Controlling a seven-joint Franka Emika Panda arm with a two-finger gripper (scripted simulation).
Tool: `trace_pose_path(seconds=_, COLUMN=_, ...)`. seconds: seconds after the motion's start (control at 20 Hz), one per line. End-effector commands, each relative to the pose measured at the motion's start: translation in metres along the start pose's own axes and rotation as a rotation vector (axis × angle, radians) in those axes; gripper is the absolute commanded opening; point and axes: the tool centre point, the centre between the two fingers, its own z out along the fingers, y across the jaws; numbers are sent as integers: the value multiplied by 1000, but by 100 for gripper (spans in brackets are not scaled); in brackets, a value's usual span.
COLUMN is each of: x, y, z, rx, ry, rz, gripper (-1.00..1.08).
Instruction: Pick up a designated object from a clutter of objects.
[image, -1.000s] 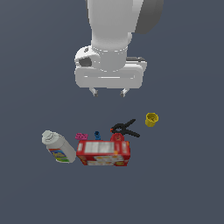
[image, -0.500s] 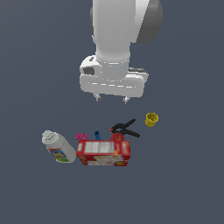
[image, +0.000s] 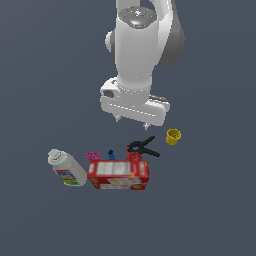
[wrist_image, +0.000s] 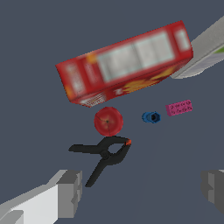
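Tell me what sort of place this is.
Most likely a simulated test scene, not a real room: a flat, featureless grey floor with no walls or furniture, a white robot arm's gripper hanging over it, and a loose scatter including a black spring clamp, red box and white bottle.

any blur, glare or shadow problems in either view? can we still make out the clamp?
Exterior view: flat even light, no cast shadows or glare; the black clamp is small but distinct against the grey floor. Wrist view: clamp sharp, handles and orange jaw tips clear; the red box label print is smeared and unreadable; the fingers are cropped at the frame edge, wide apart.
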Motion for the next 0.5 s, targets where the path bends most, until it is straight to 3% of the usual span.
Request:
trace_pose_path(seconds=0.0, x=-2, y=-4, z=11, rx=2, ry=-1, rz=60, gripper=100)
trace_pose_path(seconds=0.45, x=-9, y=-15, z=50, rx=6, ry=-7, rz=271, gripper=100)
